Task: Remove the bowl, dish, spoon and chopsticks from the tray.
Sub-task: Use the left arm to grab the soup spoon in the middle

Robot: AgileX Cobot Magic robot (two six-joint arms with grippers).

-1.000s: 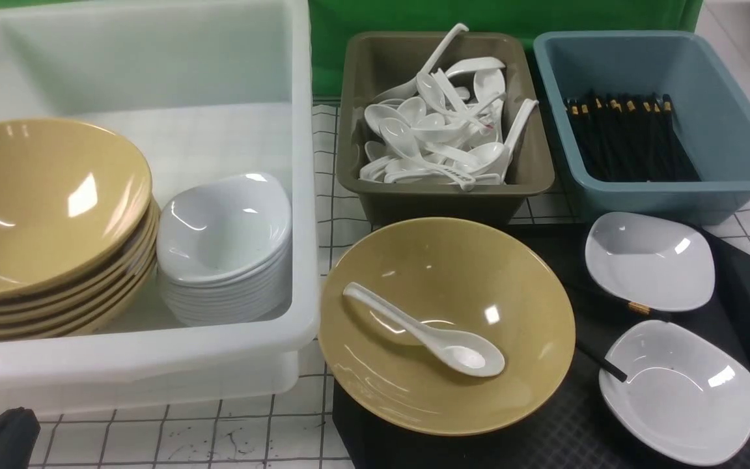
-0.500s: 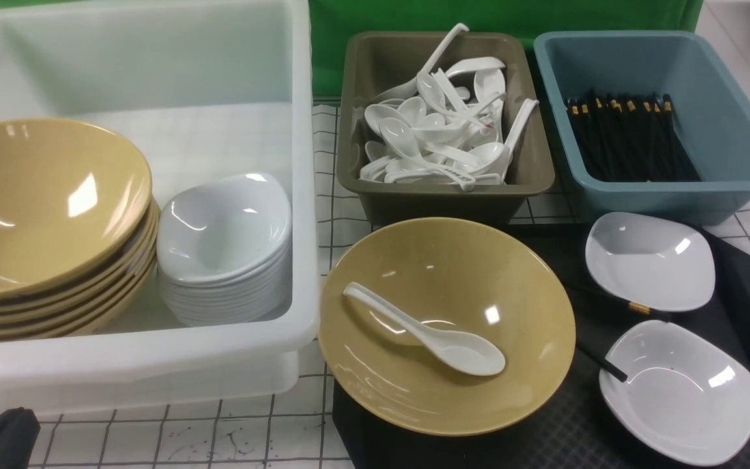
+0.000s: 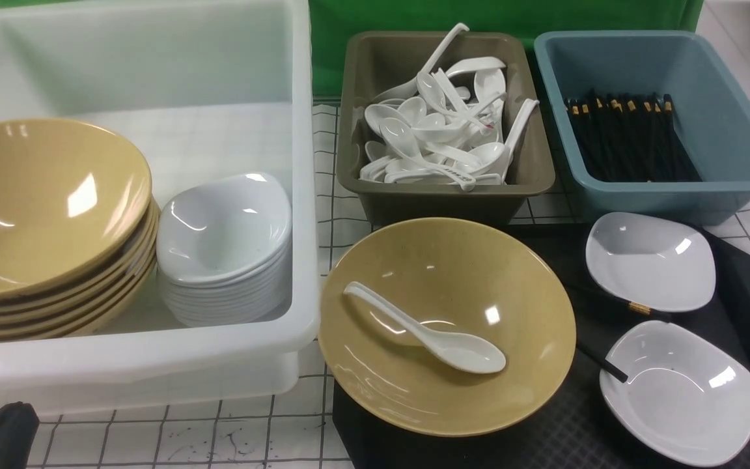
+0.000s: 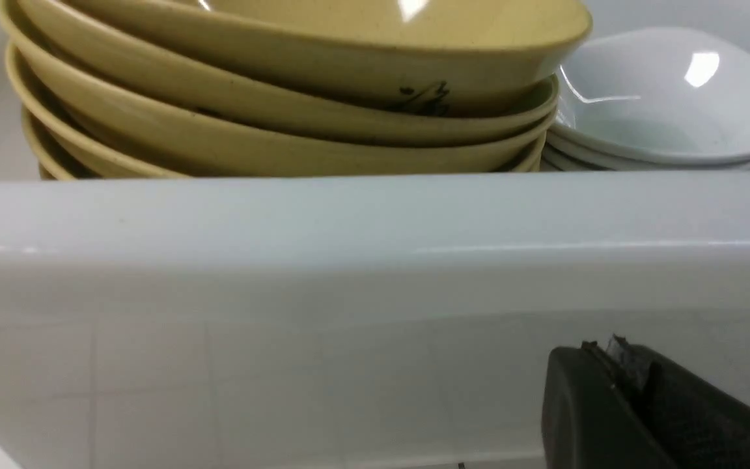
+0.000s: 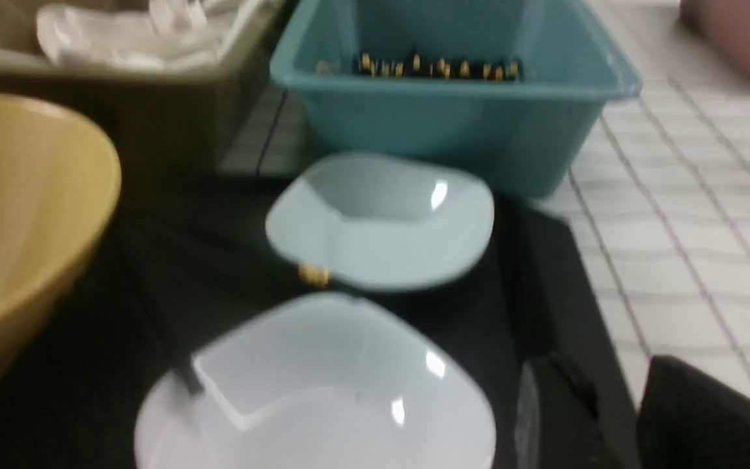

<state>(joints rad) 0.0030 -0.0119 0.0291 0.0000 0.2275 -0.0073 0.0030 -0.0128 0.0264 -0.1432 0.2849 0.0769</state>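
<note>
Gridded table (image 3: 219, 430), lower right of frame: tray (image 3: 749, 286) holds bowl (image 3: 525, 312), spoon (image 3: 433, 339), chopsticks (image 3: 638, 307) and dishes (image 3: 648, 260), nothing cleared; left gripper (image 4: 629, 384) is closed and right gripper (image 5: 629, 417) is partly open.

Tub wall shuts off the left; dishes crowd the right.
Just ahead of the left gripper's (image 4: 616, 355) jaws rises the tub (image 4: 349, 260), with bowls (image 4: 284, 98) stacked behind its wall. Ahead of the right gripper's (image 5: 629, 397) jaws lie a near dish (image 5: 323, 391), chopsticks (image 5: 313, 275), a far dish (image 5: 381, 221), then the bin (image 5: 453, 124). There is open table (image 5: 687, 195) to their right.
</note>
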